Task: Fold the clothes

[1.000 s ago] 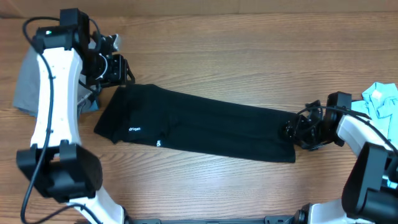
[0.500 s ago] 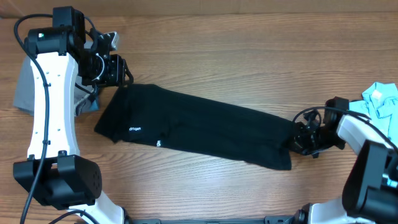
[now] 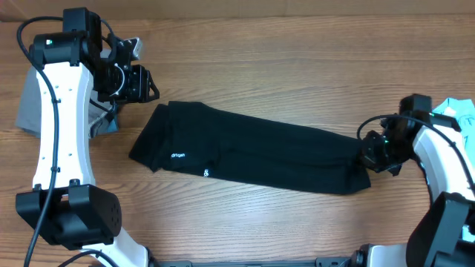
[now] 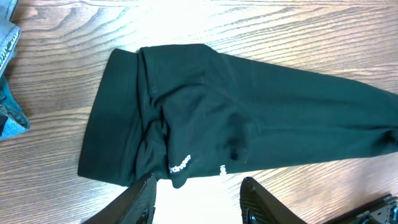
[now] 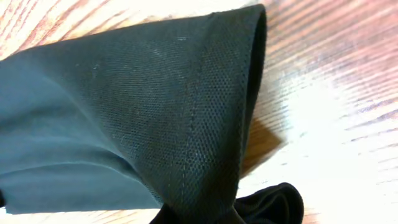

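Note:
The clothes in play are a black shirt [image 3: 252,152], folded into a long strip that lies slanted across the wooden table. Tiny white lettering [image 3: 179,156] shows near its left end. My right gripper [image 3: 369,157] is shut on the strip's right end. In the right wrist view the black mesh cloth [image 5: 161,106] fills the left and middle of the frame and bunches where my gripper [image 5: 199,214] pinches it. My left gripper [image 3: 148,90] hangs open just up and left of the shirt's left end, not touching it. In the left wrist view the shirt [image 4: 236,112] lies beyond the open fingers [image 4: 140,199], with bare table between them.
A grey garment [image 3: 33,104] lies at the left edge under the left arm, with a bit of blue cloth [image 4: 9,118] beside it. A light-blue garment [image 3: 454,119] sits at the right edge behind the right arm.
My right gripper has shut on the shirt's right end and pulled the whole strip to the right, away from my left gripper. The left arm has barely moved.

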Robot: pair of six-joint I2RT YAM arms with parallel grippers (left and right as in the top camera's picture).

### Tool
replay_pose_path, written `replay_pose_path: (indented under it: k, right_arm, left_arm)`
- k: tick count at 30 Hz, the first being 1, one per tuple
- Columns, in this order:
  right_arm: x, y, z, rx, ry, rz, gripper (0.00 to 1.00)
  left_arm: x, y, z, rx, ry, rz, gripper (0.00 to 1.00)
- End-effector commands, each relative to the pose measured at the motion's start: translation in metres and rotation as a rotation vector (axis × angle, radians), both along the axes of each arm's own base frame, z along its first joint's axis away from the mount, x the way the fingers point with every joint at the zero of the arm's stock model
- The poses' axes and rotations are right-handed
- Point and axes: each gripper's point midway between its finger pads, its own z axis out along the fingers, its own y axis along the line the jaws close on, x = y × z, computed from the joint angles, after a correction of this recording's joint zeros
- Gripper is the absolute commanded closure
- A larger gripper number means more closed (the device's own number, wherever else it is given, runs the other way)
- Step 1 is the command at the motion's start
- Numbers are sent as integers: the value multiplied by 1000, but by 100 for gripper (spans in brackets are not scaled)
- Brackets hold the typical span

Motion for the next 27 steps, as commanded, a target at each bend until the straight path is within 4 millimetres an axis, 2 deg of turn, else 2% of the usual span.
replay_pose_path:
  k: [1,7,10,13,14,18,22,24,27]
  right_arm:
    - [7,-8,10,-88,-22,-2,96]
    - [7,-10,9,-95,-19,-28,94]
    - [11,-14,6,-87,-42,-44,68]
    - [21,-11,7,5,-118,-11,58]
    - [26,-14,12,74,-173,-6,51]
    - [23,-44,14,131,-223,-72,37]
    - [19,-54,8,242,-251,-98,34]
    - [15,-59,-5,262,-214,-119,34]
    - [8,-55,-26,308,-142,-112,34]
  left_arm:
    - [2,-1,10,4,-42,-23,52]
    - [1,-1,10,4,-39,-23,52]
    - [1,-2,10,4,-39,-24,52]
    - [1,-2,10,4,-39,-24,52]
    - [1,-2,10,3,-38,-24,52]
    - [1,-2,10,4,-37,-24,51]
    - [1,-2,10,4,-40,-24,50]
    - [1,-1,10,4,-41,-24,49]
    - [1,-2,10,6,-43,-31,49]
